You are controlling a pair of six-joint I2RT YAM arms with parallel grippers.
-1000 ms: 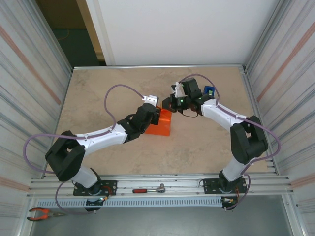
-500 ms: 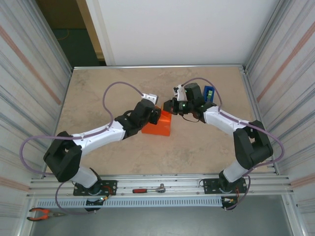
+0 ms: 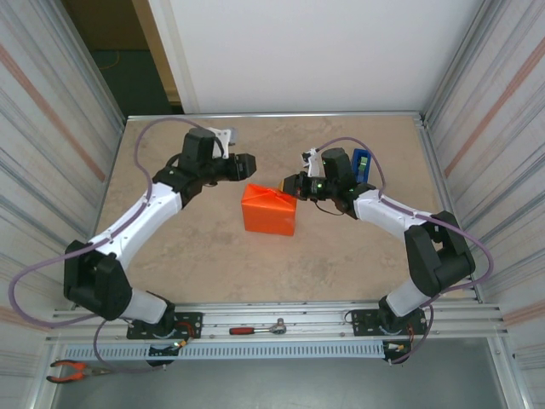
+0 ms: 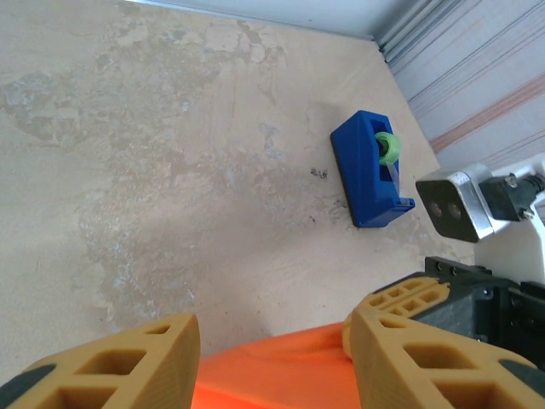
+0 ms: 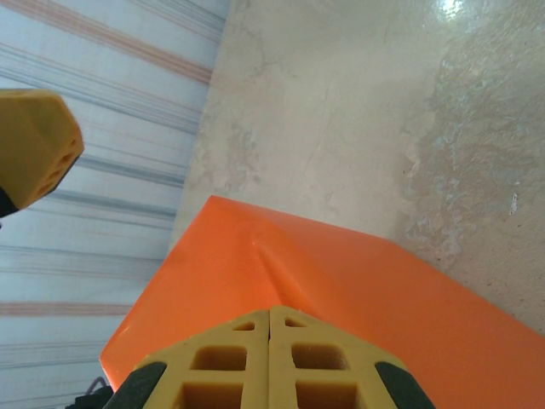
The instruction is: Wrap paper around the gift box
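Note:
The orange paper (image 3: 269, 209) is folded into a box shape in the middle of the table, and the gift box is hidden under it. My right gripper (image 3: 289, 184) is shut, its tips (image 5: 270, 312) resting on the paper (image 5: 341, 281) where a fold crease runs in from the top right corner. Whether any paper is pinched I cannot tell. My left gripper (image 3: 243, 164) hovers up and to the left of the parcel, apart from it. It (image 4: 271, 341) is open with nothing between its fingers; the paper (image 4: 281, 375) lies beyond them.
A blue tape dispenser (image 3: 361, 162) with a green roll (image 4: 387, 149) sits at the back right, behind the right wrist. Striped walls (image 3: 51, 153) close in both sides. A ratchet tool (image 3: 257, 328) and pliers (image 3: 72, 369) lie by the front rail.
The left arm has lifted off the parcel and swung back to the upper left, its jaws now wider. The right gripper has stayed shut at the parcel's top right corner.

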